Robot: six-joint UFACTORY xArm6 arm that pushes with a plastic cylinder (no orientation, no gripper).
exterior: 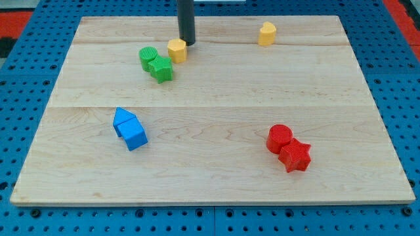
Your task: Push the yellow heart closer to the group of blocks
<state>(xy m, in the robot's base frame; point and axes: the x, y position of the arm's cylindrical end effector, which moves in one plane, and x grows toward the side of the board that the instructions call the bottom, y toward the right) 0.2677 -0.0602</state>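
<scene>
My tip point(188, 42) rests near the view's top, just right of and touching or almost touching a yellow angular block point(176, 50). That block sits close to a green round block point(148, 57) and a green blocky piece point(161, 69), which touch each other. A second yellow block point(266, 33), rounded and heart-like, stands alone at the view's top right, far from my tip. I cannot tell for certain which yellow block is the heart.
Two blue blocks point(130, 128) touch at the view's lower left. A red round block point(280, 136) and a red star point(295, 156) touch at the lower right. The wooden board point(216, 98) lies on a blue pegboard point(26, 72).
</scene>
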